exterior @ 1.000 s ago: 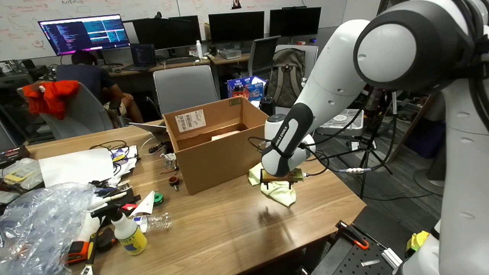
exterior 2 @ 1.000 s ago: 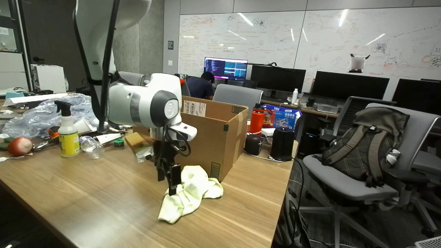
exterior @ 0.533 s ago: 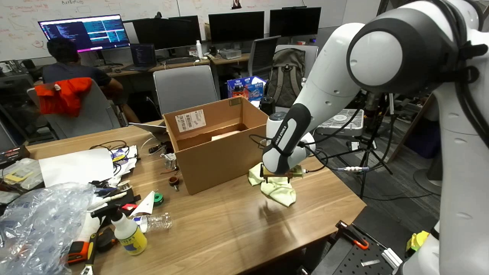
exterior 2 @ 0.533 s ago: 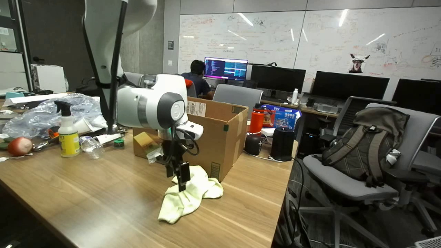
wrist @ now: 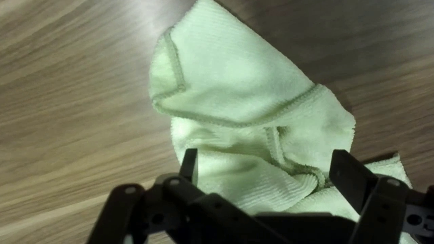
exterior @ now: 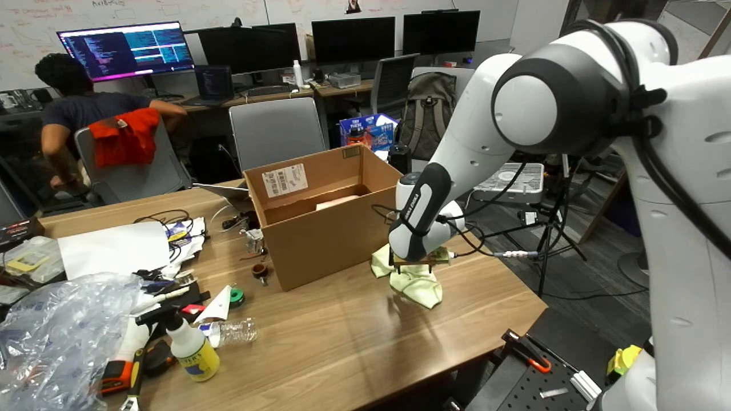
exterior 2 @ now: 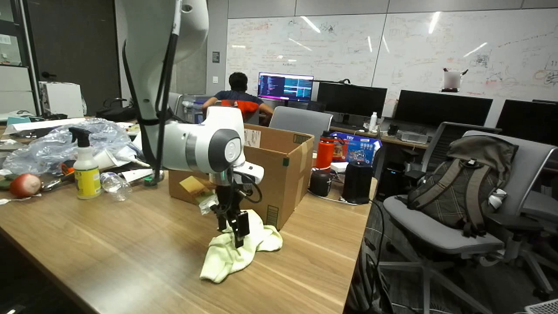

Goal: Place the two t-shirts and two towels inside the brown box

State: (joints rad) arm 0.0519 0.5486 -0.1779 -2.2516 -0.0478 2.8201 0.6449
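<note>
Yellow-green towel (wrist: pixel 237 74) could slip
Jaws apart, the end effector (wrist: pixel 264 162) hangs over the towel lying on the table (exterior: pixel 308 342), 4 o'clock from the brown box (exterior: pixel 331 251) in an exterior view; closing too high may pinch just one fold.

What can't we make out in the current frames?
Brown box contents: in an exterior view, its near side hides most; the pale patch showing inside can't be identified.
Yellow-green towel, lower part: in the wrist view, partly covered by the gripper and cut off by the bottom edge.
Label print: too small in an exterior view.
</note>
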